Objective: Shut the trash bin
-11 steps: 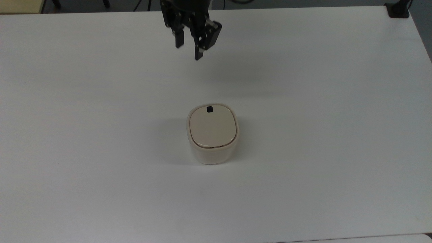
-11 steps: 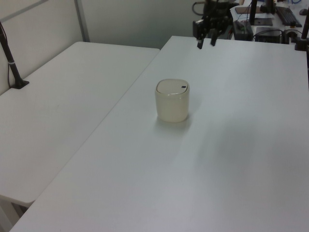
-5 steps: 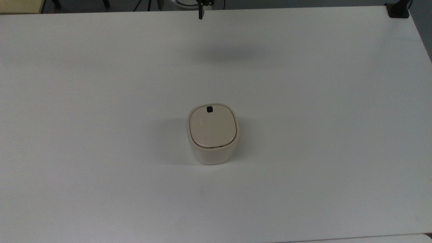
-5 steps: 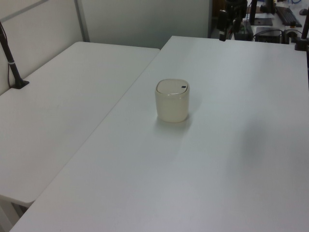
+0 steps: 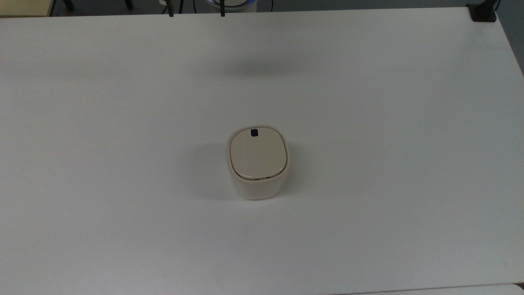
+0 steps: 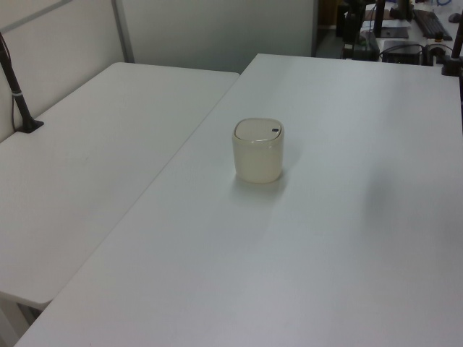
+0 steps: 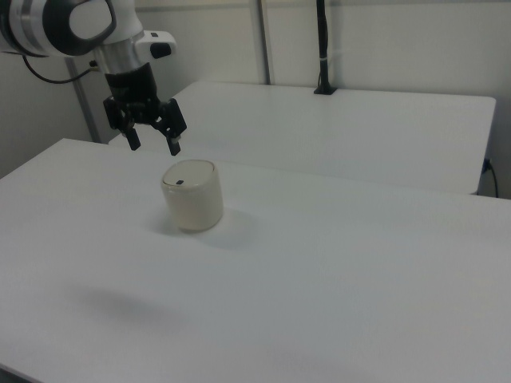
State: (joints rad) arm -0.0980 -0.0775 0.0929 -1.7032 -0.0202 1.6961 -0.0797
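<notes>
Trash bin [image 5: 257, 164] lid down, alone on white table [image 5: 123, 123]; fingers [image 7: 173, 146] spread, away from bin, empty.

Two white tables [image 6: 347, 238] [image 6: 79, 166] stand edge to edge before a pale partition wall [image 6: 217, 29].

soft, even overhead light across all three views, nothing harsh. the white table [image 5: 368, 123] reads pale grey-white in the top view, dimming toward its left edge, with a faint blurred shadow patch near the top view's upper middle. the trash bin [image 5: 258, 164] drops a weak, diffuse shadow to the top view's left, and in the right view a light one falls to the right view's right. a vague dark smudge lies on the near table surface in the right view. the left view looks slightly washed and soft, background clutter hazy. no strong glare anywhere.
</notes>
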